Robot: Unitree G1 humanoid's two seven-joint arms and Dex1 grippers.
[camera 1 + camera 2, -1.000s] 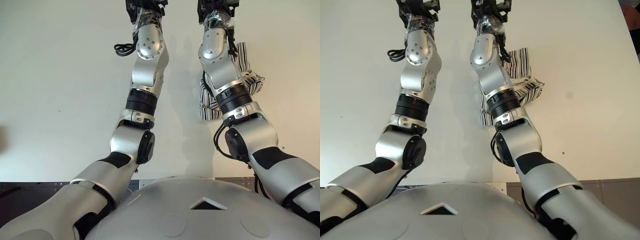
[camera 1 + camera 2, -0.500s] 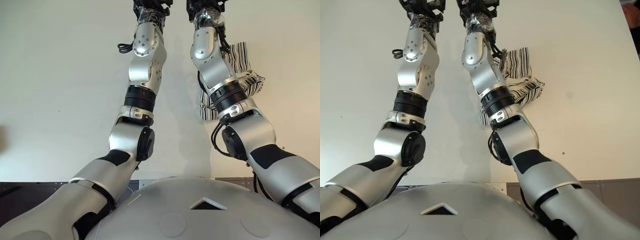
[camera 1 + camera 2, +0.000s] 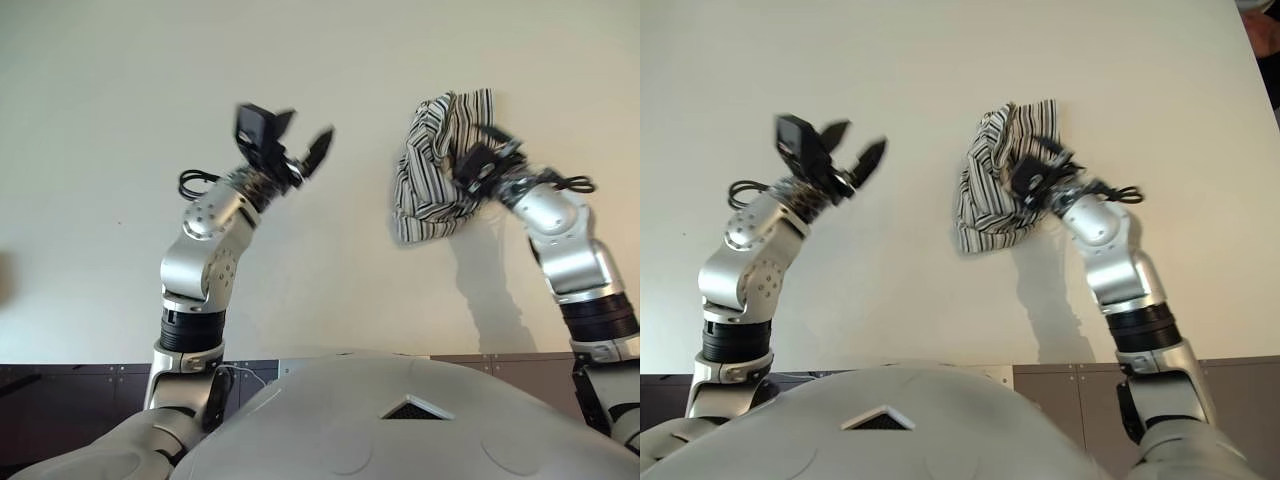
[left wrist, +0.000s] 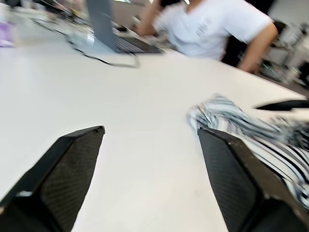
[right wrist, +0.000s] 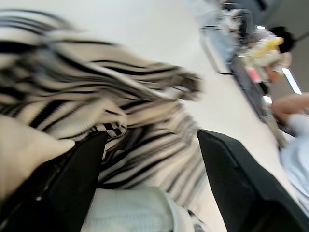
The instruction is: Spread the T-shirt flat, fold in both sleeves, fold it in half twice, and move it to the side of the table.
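Both arms have come back. A moment ago they were stretched far out over the table, and now they are bent, with the grippers pulled in toward the robot. The T-shirt has changed too: it lay lower and more spread out, and now it is bunched up in a taller heap.

The left gripper (image 3: 296, 152) has its jaws wide open, with nothing between them. It is up in the air above the white table (image 3: 100, 150), and its fingers (image 4: 72, 164) point out across the bare top. It is well apart from the shirt, off to the shirt's left.

The right gripper (image 3: 1032, 176) also has its jaws wide apart. It is right up against the T-shirt (image 3: 425, 180), on the shirt's right side. Black and white striped cloth is piled between and in front of its fingers (image 5: 236, 188). I cannot tell if the fingers squeeze the cloth.

The T-shirt sits on the table, crumpled, a bit to the right of the middle. No sleeve is laid out flat.

A laptop (image 4: 108, 29) stands at the far side of the table.
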